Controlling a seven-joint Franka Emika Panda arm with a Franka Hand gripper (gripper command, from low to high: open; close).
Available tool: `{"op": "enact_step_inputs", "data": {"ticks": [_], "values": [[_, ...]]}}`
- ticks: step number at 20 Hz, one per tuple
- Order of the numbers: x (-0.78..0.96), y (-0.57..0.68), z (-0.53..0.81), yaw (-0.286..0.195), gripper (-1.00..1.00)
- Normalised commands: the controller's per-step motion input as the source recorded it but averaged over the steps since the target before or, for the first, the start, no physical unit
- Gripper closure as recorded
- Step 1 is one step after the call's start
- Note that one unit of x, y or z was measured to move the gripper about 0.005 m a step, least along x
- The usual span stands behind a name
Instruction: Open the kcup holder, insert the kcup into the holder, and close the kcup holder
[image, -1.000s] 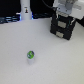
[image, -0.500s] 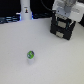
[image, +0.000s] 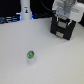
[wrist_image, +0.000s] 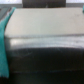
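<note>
Over the last second the gripper (image: 65, 11) has held its place over the holder (image: 64, 27) at the exterior view's upper right; nothing else has shifted, so opening appears under way, not done. The jaws are open. The holder looks closed, contents hidden. The kcup (image: 30, 54) sits on the table (image: 55, 62), well apart, untouched.

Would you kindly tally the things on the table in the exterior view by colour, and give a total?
Black: 1, the kcup holder
Green-topped: 1, the kcup
Total: 2
</note>
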Motion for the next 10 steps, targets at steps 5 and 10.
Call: {"op": "enact_step_inputs", "data": {"ticks": [5,10], "values": [[0.42,-0.04,0.08,-0.036,1.0],[0.53,-0.11,0.16,-0.039,1.0]]}}
